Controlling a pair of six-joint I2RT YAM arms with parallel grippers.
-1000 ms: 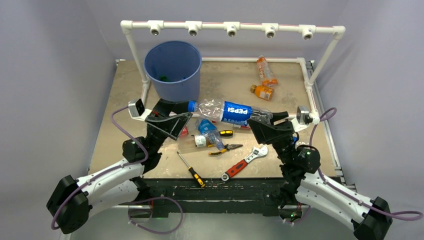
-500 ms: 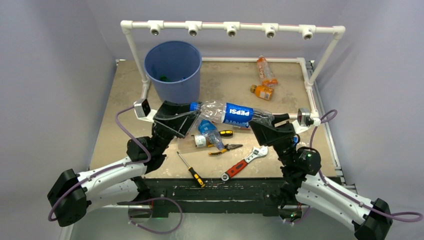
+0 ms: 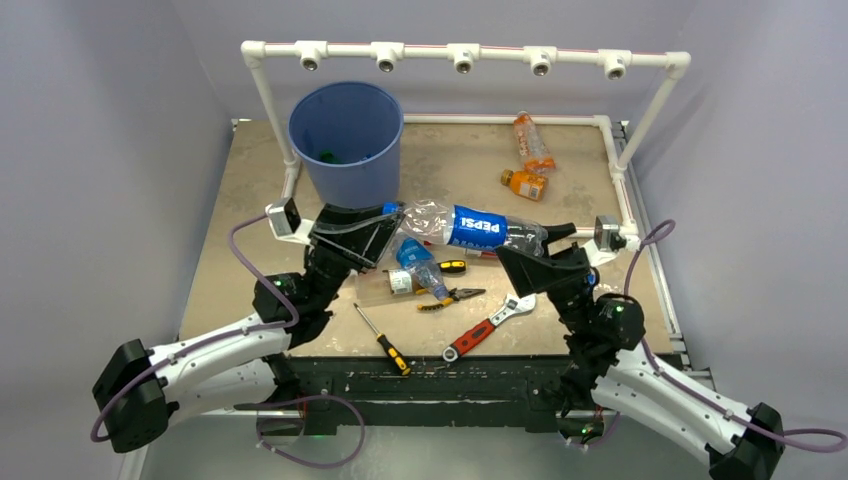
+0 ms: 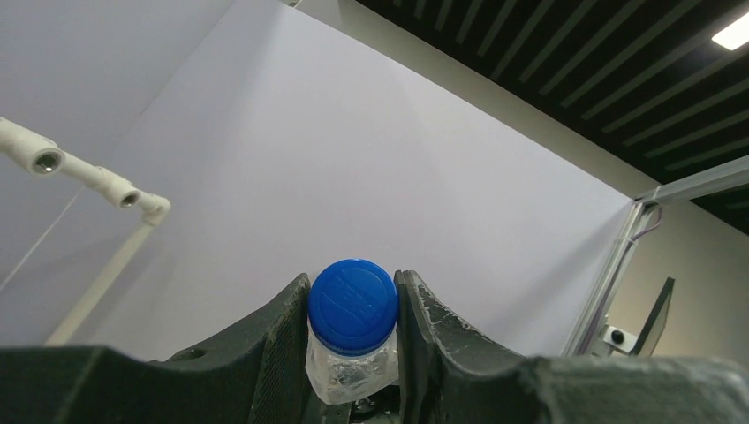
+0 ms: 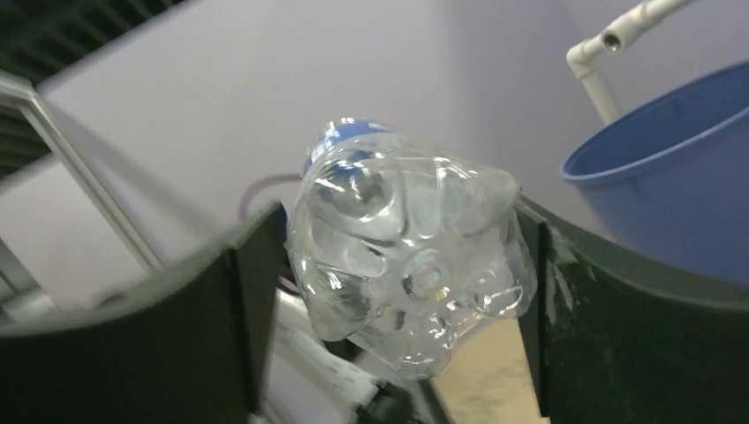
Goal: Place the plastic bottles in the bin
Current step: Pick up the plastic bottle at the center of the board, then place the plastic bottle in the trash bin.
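Observation:
A clear Pepsi bottle [image 3: 470, 227] with a blue label hangs level above the table, just in front of the blue bin [image 3: 346, 140]. My left gripper [image 3: 383, 222] is shut on its blue cap [image 4: 351, 305], one finger on each side. My right gripper [image 3: 540, 243] stands open around the bottle's base [image 5: 406, 265], with a gap showing at one finger [image 5: 256, 291]. The bin's rim [image 5: 671, 194] shows behind it. Two orange bottles [image 3: 533, 140] [image 3: 525, 184] lie at the back right. A blue-capped bottle [image 3: 415, 262] lies under the held one.
A screwdriver [image 3: 381, 339], pliers [image 3: 450, 297] and a red-handled wrench [image 3: 490, 325] lie near the front of the table. The white pipe frame [image 3: 460, 52] runs along the back and right side, one post right beside the bin.
My left gripper has closed on the bottle's cap. My right gripper has opened off the base. The bottle has shifted slightly right.

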